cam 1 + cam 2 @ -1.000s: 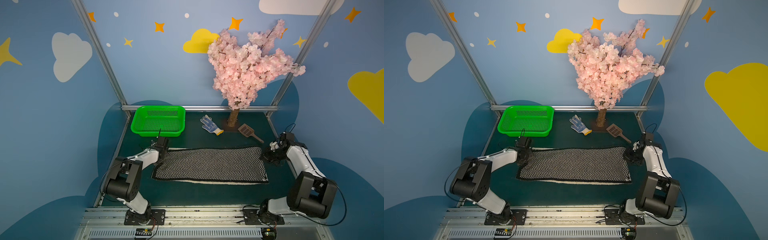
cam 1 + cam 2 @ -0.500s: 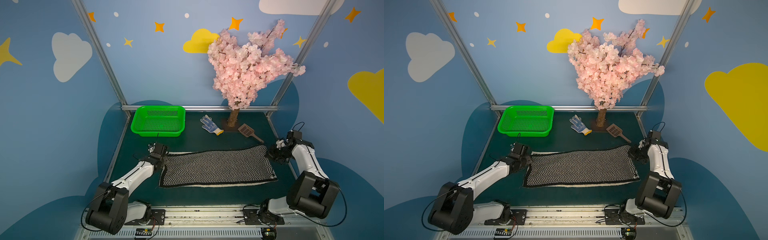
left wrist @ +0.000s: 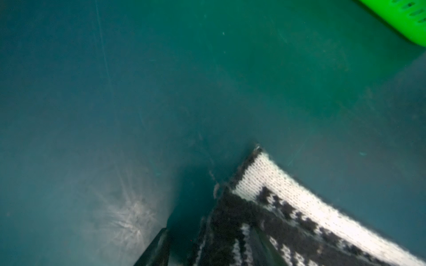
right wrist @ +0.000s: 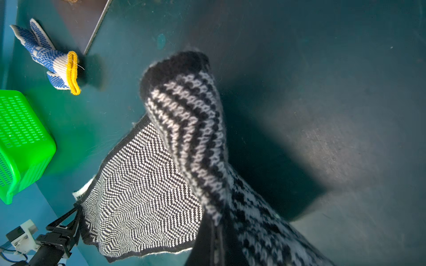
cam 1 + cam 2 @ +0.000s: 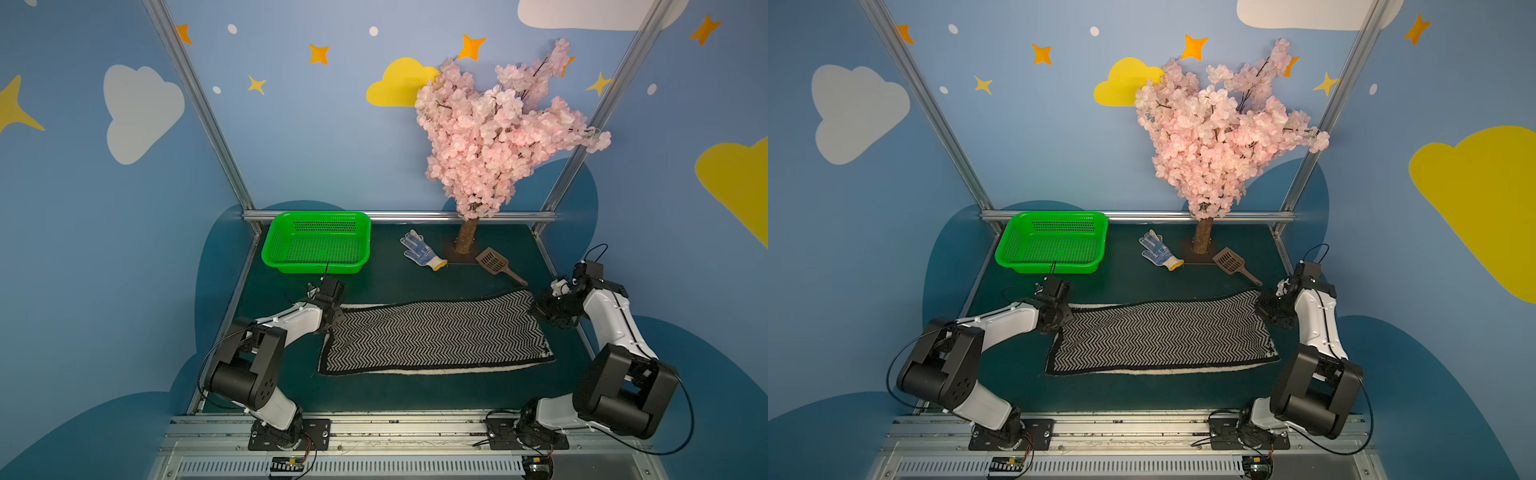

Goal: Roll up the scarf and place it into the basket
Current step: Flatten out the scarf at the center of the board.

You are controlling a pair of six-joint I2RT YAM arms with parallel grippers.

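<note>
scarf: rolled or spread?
Spread. The scarf lies flat on the table, zigzag side up, no roll; only one corner is lifted by the right gripper.

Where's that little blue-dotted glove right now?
In both top views the glove lies at the back, between the basket and the tree trunk, nearer the trunk.
</note>
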